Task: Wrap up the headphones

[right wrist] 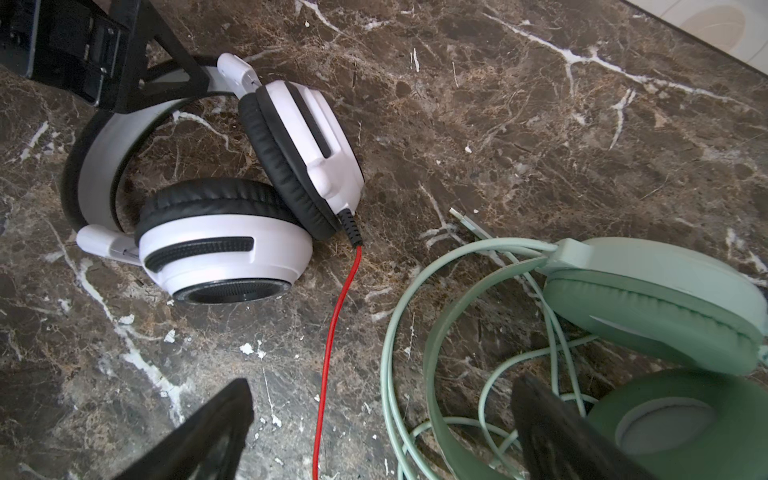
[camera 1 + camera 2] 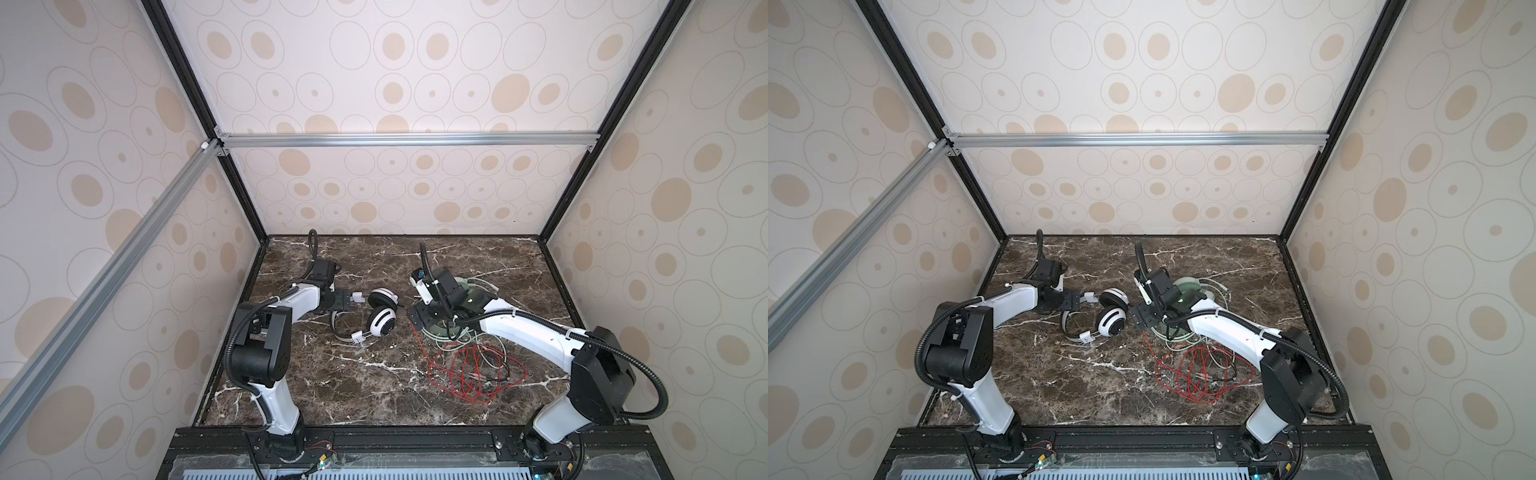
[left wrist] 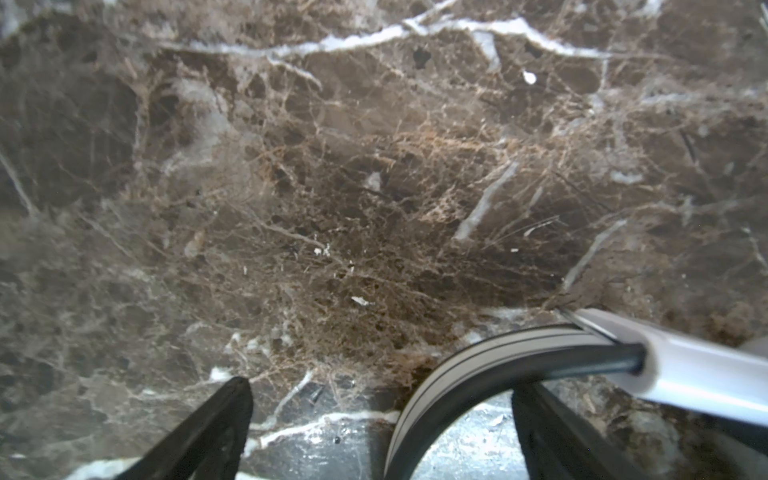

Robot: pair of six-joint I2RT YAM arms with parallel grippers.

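Observation:
The white headphones [image 2: 382, 316] [image 2: 1113, 316] [image 1: 232, 237] with black ear pads lie on the marble left of centre. My left gripper [image 2: 348, 306] [image 2: 1074, 305] [image 3: 382, 384] is open and straddles their headband [image 3: 457, 365], whose arc runs between the jaws. Their thin red cord [image 2: 465, 374] [image 2: 1196, 376] [image 1: 336, 332] trails right into a loose tangle. The mint-green headphones [image 2: 467, 286] [image 2: 1187, 286] [image 1: 665, 299] lie mostly under my right arm. My right gripper [image 2: 419, 318] [image 2: 1144, 320] [image 1: 383, 382] hangs open low over the red cord and the green cord [image 1: 390, 353].
The dark marble table [image 2: 332, 386] is boxed in by patterned walls on three sides, with a black rail [image 2: 415, 436] along the front. Red and green cords are piled together at the front right [image 2: 478, 365].

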